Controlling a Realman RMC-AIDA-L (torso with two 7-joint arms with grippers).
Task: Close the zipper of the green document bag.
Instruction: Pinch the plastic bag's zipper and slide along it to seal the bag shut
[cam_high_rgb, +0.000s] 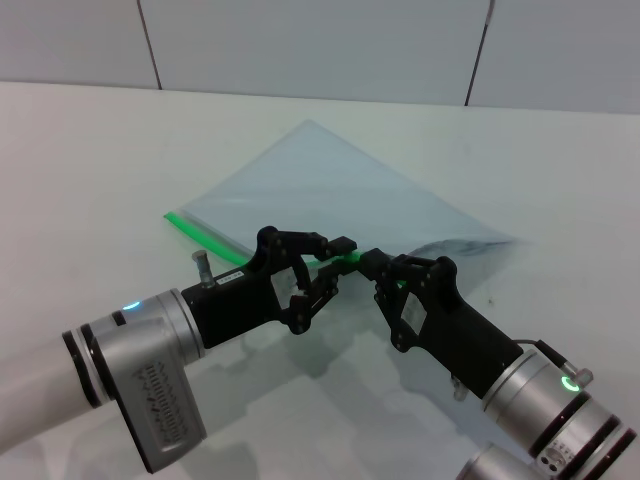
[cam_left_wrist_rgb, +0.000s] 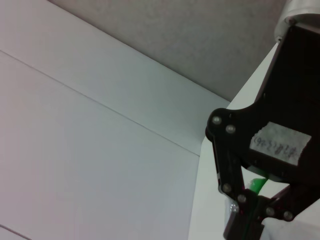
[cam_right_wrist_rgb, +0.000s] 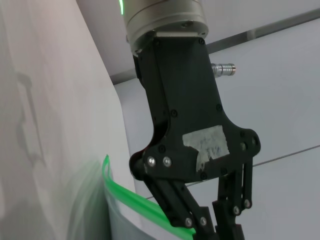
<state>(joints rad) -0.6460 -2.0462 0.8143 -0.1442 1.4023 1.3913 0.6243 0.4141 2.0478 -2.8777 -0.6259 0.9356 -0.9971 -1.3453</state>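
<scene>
The green document bag (cam_high_rgb: 340, 195) is partly lifted off the white surface (cam_high_rgb: 90, 160), turned cornerwise, its zipper (cam_high_rgb: 205, 232) along the near-left edge. The left tool (cam_high_rgb: 335, 262) and right tool (cam_high_rgb: 375, 268) meet at the zipper's middle, both touching the green strip.

The head view looks forward and down from above onto the table (cam_high_rgb: 80, 160), with both arms reaching in from the near edge and the wall at the far side. The left wrist view sits very close beside the left gripper, facing across the table toward the wall. The right wrist view sits equally close to the right gripper, also facing the wall. All three views share the zipper (cam_high_rgb: 205, 237) where the grippers meet.
</scene>
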